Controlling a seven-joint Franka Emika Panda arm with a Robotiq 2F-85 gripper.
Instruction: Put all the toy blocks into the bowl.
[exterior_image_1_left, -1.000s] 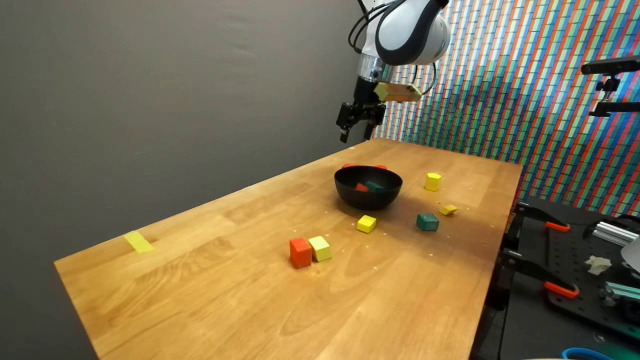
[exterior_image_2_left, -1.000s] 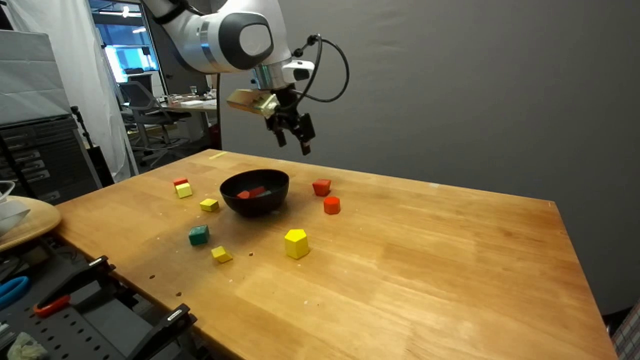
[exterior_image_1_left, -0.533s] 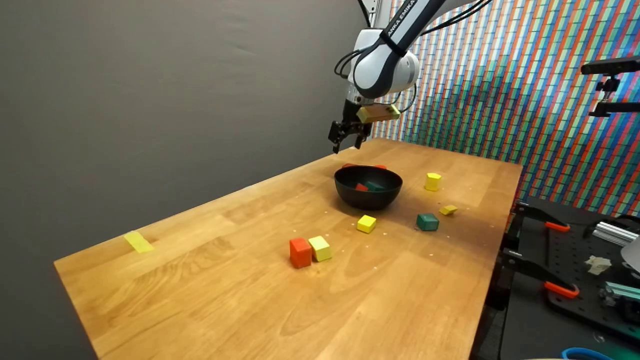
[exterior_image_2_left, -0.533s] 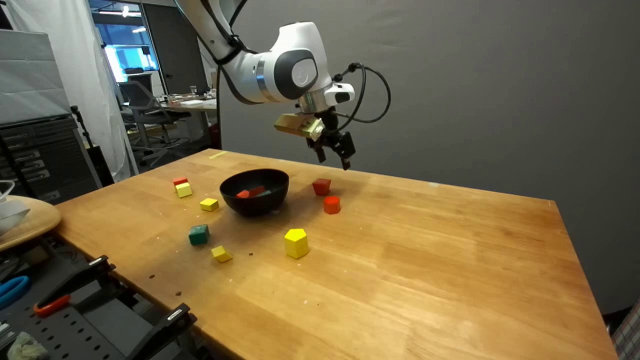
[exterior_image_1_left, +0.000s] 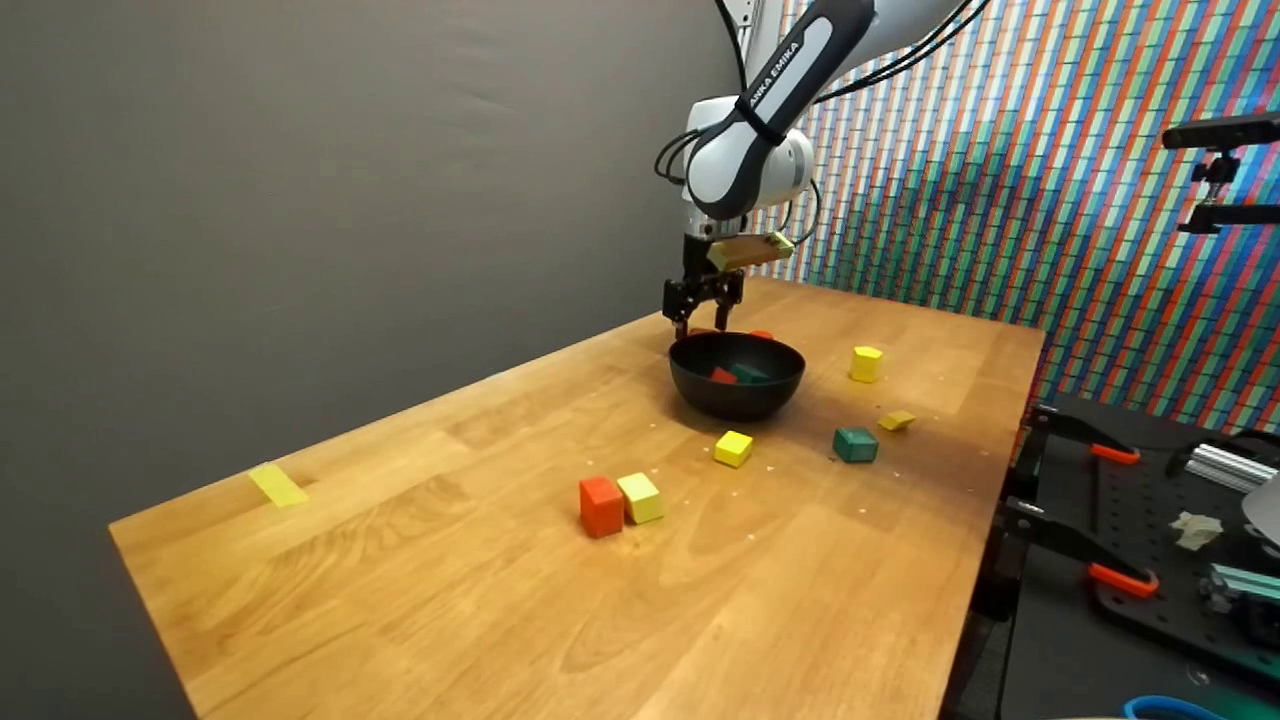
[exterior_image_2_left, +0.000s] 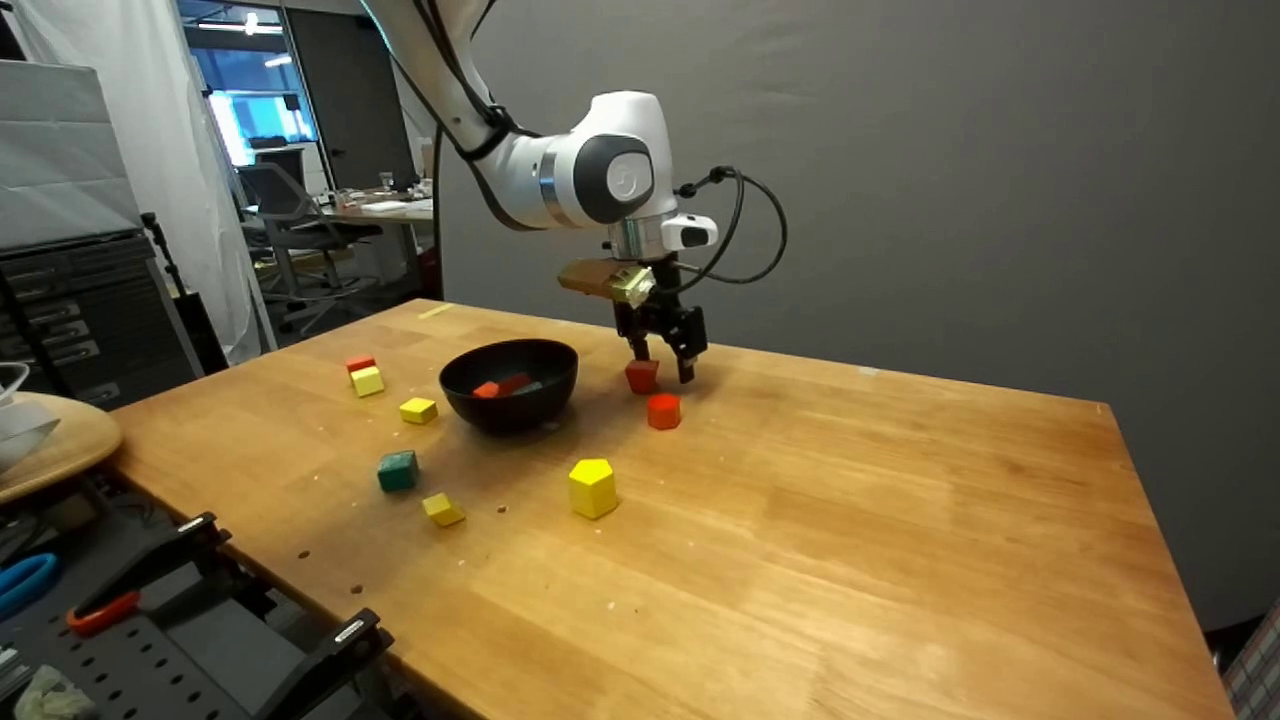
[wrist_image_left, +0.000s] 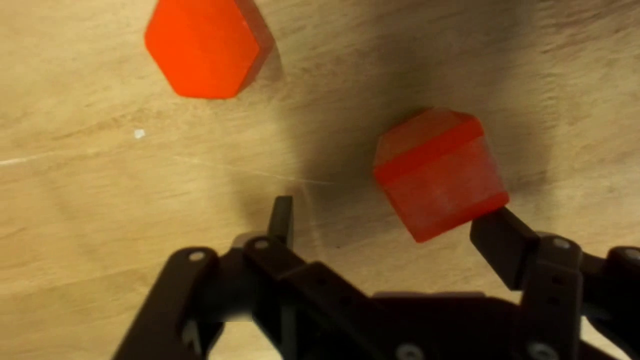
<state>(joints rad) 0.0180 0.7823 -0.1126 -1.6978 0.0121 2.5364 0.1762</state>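
In an exterior view, a red block (exterior_image_2_left: 360, 363) and a pale-yellow block (exterior_image_2_left: 367, 381) stand left of a green block (exterior_image_2_left: 398, 470), a yellow block (exterior_image_2_left: 418, 410), a yellow wedge (exterior_image_2_left: 443, 508) and the black bowl (exterior_image_2_left: 510, 412), red blocks (exterior_image_2_left: 487, 389) inside. Next come a yellow pentagonal block (exterior_image_2_left: 593, 488), a dark red block (exterior_image_2_left: 642, 376) by the gripper (exterior_image_2_left: 663, 362) — its jaws apart, contact unclear — and a red hexagonal block (exterior_image_2_left: 664, 411).
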